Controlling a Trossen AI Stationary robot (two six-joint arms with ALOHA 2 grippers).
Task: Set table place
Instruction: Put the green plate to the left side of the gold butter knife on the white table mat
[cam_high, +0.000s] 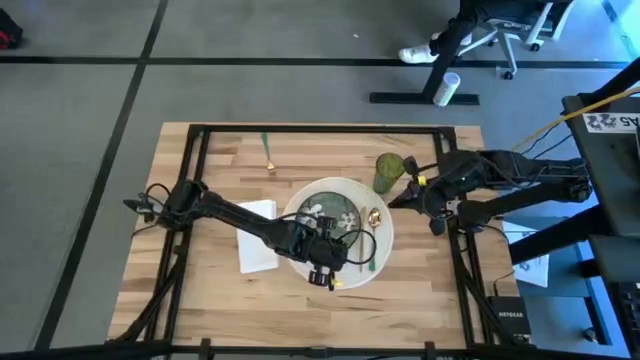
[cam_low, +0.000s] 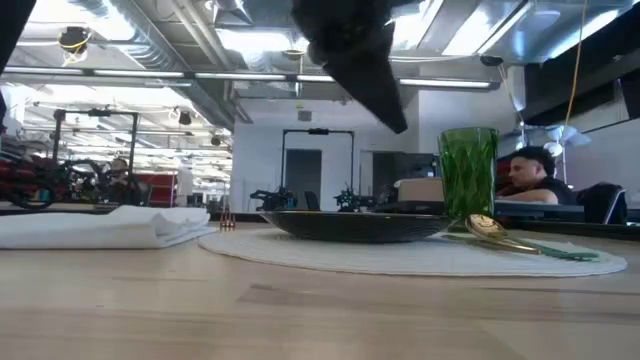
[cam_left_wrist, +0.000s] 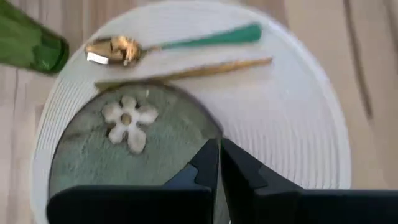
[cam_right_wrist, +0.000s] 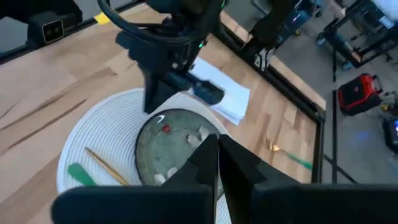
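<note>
A light wooden table (cam_high: 210, 300) was seen from above, filling the middle of the frame. At its centre lay a large white plate (cam_high: 372, 262), with a small green flowered dish (cam_high: 335, 216) set on it. The left gripper (cam_high: 325, 277) was held over the plate's lower edge, its fingers (cam_left_wrist: 208, 163) pressed together on nothing. The right gripper (cam_high: 394, 201) was held at the plate's upper right edge, fingers closed and empty. A green tumbler (cam_high: 388, 171) stood just above it. A white napkin (cam_high: 256, 250) lay left of the plate, and a gold spoon (cam_left_wrist: 124, 48) with a green handle rested on the plate.
</note>
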